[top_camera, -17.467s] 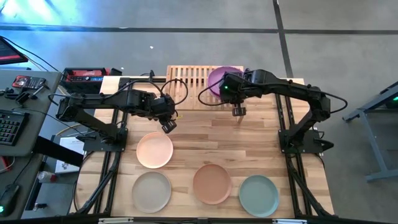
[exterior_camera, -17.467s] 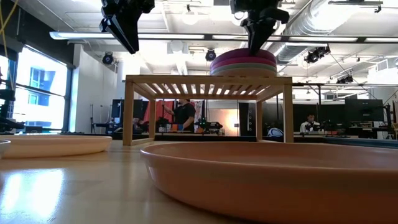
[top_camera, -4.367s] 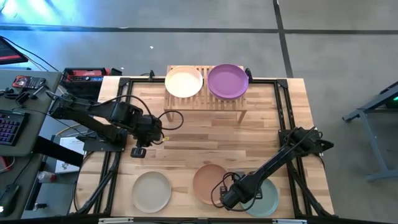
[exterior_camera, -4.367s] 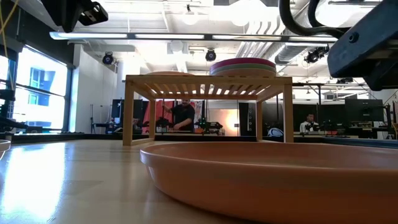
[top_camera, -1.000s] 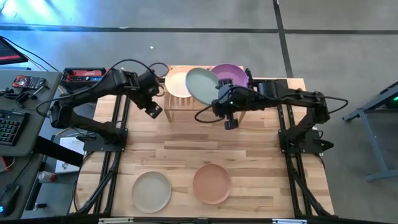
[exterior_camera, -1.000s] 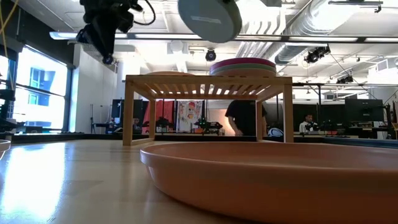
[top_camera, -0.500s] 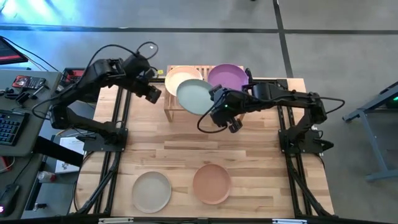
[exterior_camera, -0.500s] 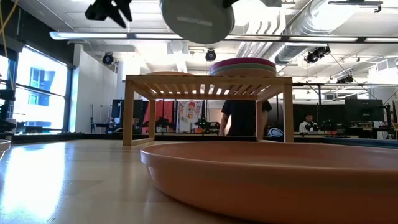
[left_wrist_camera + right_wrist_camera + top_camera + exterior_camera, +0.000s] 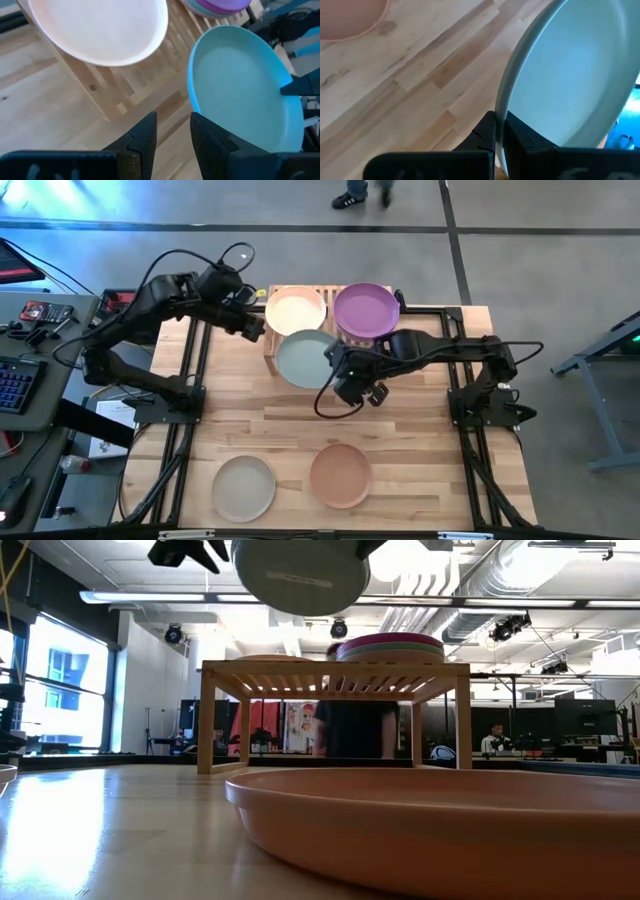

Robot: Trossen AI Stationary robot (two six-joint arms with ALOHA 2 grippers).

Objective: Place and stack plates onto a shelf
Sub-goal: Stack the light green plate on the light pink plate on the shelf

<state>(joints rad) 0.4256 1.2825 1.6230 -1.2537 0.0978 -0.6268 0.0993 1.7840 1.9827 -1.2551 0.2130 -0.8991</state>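
- We are looking down on a light wooden table (image 9: pixel 400 420) with a dark robot arm at each side, and a low slatted light-wood shelf (image 9: pixel 272 352) standing at its far edge.
- The right gripper (image 9: pixel 496 131) is holding a round, shallow, grey-teal matte plate (image 9: pixel 306 358) by its rim, jaws pinched tightly shut on the edge.
- That plate is hanging in the air, tilted, just in front of the shelf's left half; in the low view it is showing above shelf height (image 9: pixel 300 570).
- The left gripper (image 9: pixel 170 131) is hovering by the shelf's left end, jaws only partly open and holding nothing; the grey-teal plate is lying just beyond its tips.
- On the shelf we are seeing a pale peach round plate (image 9: pixel 295 310) lying alone on the left half, and a purple round plate (image 9: pixel 366 308) on the right half, topping a small stack whose lower edges are showing pink and green in the low view.
- Still waiting on the table near the front edge are a beige round plate (image 9: pixel 244 486) and a terracotta round plate (image 9: pixel 340 474), lying side by side and apart.
- We are judging the task past halfway: several plates are shelved, one is in transit and seemingly heading for the peach plate, and two are left to fetch.
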